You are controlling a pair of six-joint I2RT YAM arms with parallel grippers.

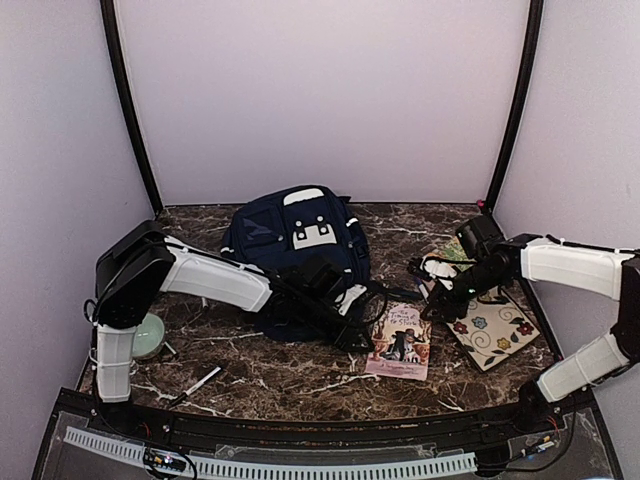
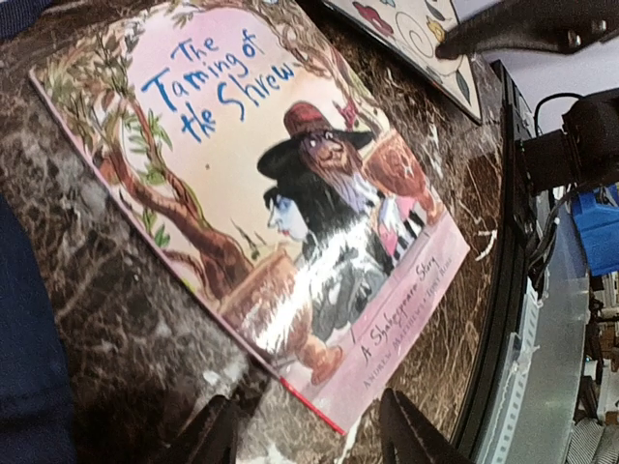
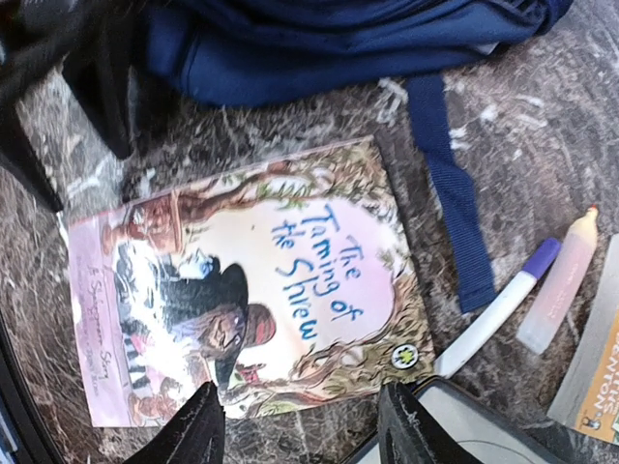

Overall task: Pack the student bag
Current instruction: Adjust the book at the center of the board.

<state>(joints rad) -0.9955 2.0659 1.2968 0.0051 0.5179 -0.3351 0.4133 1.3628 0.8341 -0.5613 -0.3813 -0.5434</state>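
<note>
The student bag, navy with white patches, lies at the back middle of the marble table; its blue fabric fills the top of the right wrist view. A picture book, "The Taming of the Shrew", lies flat in front of the bag. My left gripper is low at the book's left edge and open, one corner of the book lying between its fingers. My right gripper hovers open over the book's right side, holding nothing.
A floral-patterned flat case lies right of the book. Beside it are a purple-capped marker, a small glue bottle and another book. A loose bag strap trails across the table. A green round object sits by the left arm.
</note>
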